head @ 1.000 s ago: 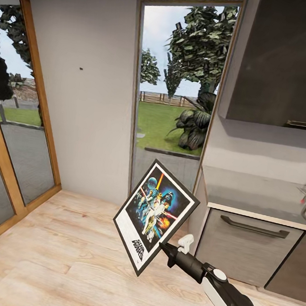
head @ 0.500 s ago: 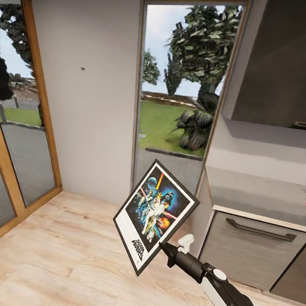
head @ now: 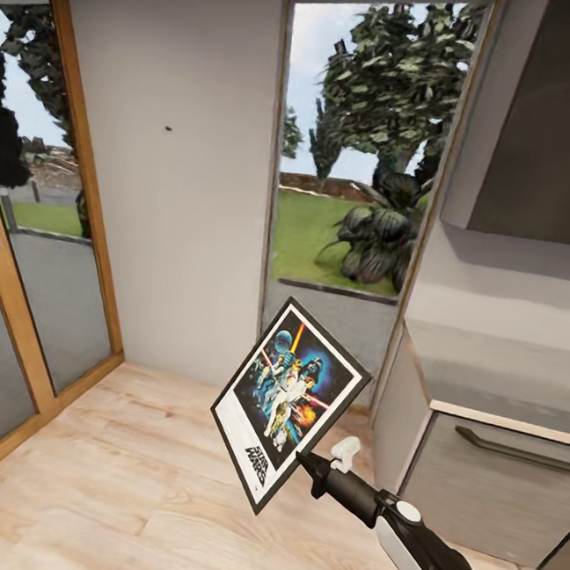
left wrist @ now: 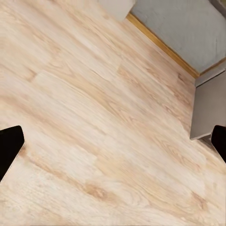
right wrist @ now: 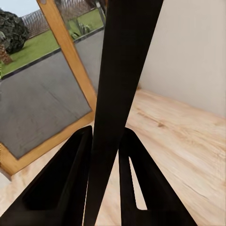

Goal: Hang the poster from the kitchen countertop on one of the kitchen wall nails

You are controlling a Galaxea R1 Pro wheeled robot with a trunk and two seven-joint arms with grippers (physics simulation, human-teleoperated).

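countertop: cut by right edge | wall speck: too small to identify

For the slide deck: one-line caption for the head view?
Right gripper holds the Star Wars poster by its lower edge, tilted above the wood floor, in front of the grey wall with a nail.

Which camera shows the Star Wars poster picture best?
The head view: the whole poster faces it, artwork and logo clear, held at its lower corner by the right gripper. The right wrist view sees just its thin black edge between the fingers. The left wrist view looks down at wooden floor.
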